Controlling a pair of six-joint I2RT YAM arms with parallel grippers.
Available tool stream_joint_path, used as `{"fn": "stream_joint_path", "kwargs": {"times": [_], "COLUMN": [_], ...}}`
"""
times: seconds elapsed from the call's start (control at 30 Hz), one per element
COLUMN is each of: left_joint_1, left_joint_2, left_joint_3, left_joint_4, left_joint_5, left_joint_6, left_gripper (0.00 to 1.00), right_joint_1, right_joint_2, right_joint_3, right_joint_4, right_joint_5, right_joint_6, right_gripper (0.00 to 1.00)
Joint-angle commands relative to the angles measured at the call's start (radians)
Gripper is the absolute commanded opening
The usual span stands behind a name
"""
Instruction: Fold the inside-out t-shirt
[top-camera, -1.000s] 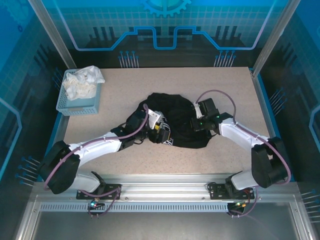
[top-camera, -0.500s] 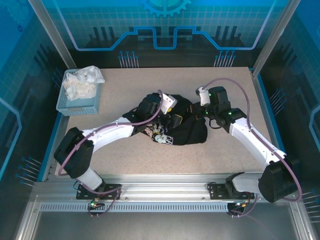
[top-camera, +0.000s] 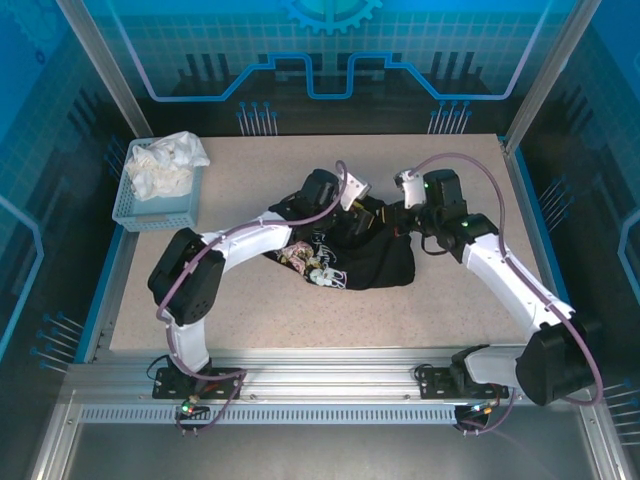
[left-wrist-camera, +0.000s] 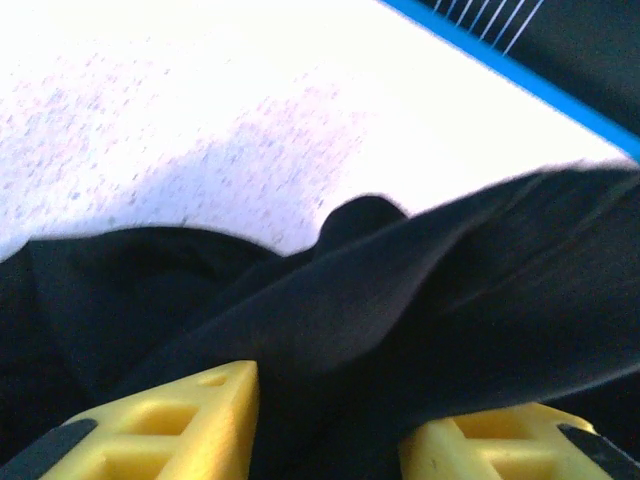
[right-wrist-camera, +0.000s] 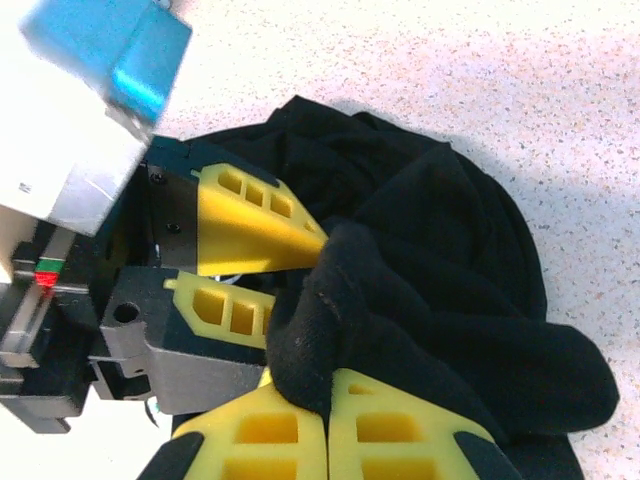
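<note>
Right wrist: right jaws clenched on the t-shirt (right-wrist-camera: 430, 260); left wrist: left jaws straddle its fabric, grip unclear.

Left arm (top-camera: 240, 240) and right arm (top-camera: 505, 275): white link shells, bulky black joint housings, black base brackets (top-camera: 195, 385), and a purple-grey cable (top-camera: 455, 156) looping along each. Left gripper (right-wrist-camera: 297, 280): yellow wedge fingers (right-wrist-camera: 250, 225) with rectangular cut-outs, a black and grey body with small round holes, a small red and green light (right-wrist-camera: 45, 272), and a white box (right-wrist-camera: 70, 150) on top with a blue sheen. Right gripper (right-wrist-camera: 328, 425): the same yellow cut-out fingers, with black strips at the outer edges.
</note>
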Motion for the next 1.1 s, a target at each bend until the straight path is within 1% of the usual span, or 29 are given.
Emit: {"fn": "stream_joint_path", "kwargs": {"times": [0.0, 0.03, 0.1, 0.13, 0.17, 0.27, 0.37, 0.47, 0.53, 0.63, 0.73, 0.8, 0.9, 1.0, 1.07], "left_joint_1": [0.001, 0.001, 0.008, 0.014, 0.02, 0.032, 0.027, 0.018, 0.014, 0.014, 0.014, 0.013, 0.014, 0.014, 0.014], "left_joint_2": [0.018, 0.023, 0.015, -0.002, -0.022, -0.12, -0.224, -0.325, -0.39, -0.444, -0.453, -0.451, -0.441, -0.418, -0.4], "left_joint_3": [0.119, 0.148, 0.189, 0.204, 0.214, 0.272, 0.359, 0.425, 0.434, 0.427, 0.412, 0.392, 0.373, 0.36, 0.345], "left_joint_4": [0.015, -0.001, -0.03, -0.032, -0.029, -0.043, -0.104, -0.149, -0.138, -0.127, -0.147, -0.143, -0.139, -0.155, -0.173], "left_joint_5": [0.089, 0.084, 0.05, 0.035, 0.026, -0.03, -0.075, -0.186, -0.261, -0.338, -0.414, -0.444, -0.444, -0.411, -0.413], "left_joint_6": [-0.024, -0.016, -0.021, -0.034, -0.046, -0.064, -0.054, -0.006, 0.036, 0.094, 0.129, 0.139, 0.136, 0.116, 0.111], "left_gripper": [0.34, 0.27, 0.07, 0.02, 0.0, 0.0, 0.0, 0.0, 0.0, 0.0, 0.0, 0.0, 0.0, 0.0, 0.0], "right_joint_1": [-0.026, -0.034, -0.055, -0.068, -0.079, -0.091, -0.088, -0.08, -0.073, -0.068, -0.066, -0.066, -0.066, -0.066, -0.061], "right_joint_2": [0.037, 0.046, 0.05, 0.047, 0.045, 0.055, 0.099, 0.128, 0.133, 0.137, 0.157, 0.172, 0.188, 0.197, 0.193], "right_joint_3": [0.123, 0.161, 0.227, 0.265, 0.301, 0.457, 0.658, 0.813, 0.865, 0.875, 0.867, 0.855, 0.823, 0.793, 0.748], "right_joint_4": [-0.036, -0.045, -0.053, -0.057, -0.057, -0.058, -0.082, -0.095, -0.084, -0.047, -0.043, -0.047, -0.05, -0.092, -0.116], "right_joint_5": [-0.056, -0.06, -0.079, -0.091, -0.105, -0.158, -0.229, -0.239, -0.229, -0.241, -0.254, -0.257, -0.266, -0.238, -0.221], "right_joint_6": [-0.046, -0.052, -0.055, -0.056, -0.053, -0.056, -0.047, -0.045, -0.046, -0.042, -0.047, -0.047, -0.045, -0.05, -0.048], "right_gripper": [0.05, 0.05, 0.05, 0.05, 0.04, 0.04, 0.04, 0.02, 0.0, 0.0, 0.0, 0.0, 0.0, 0.0, 0.0]}}
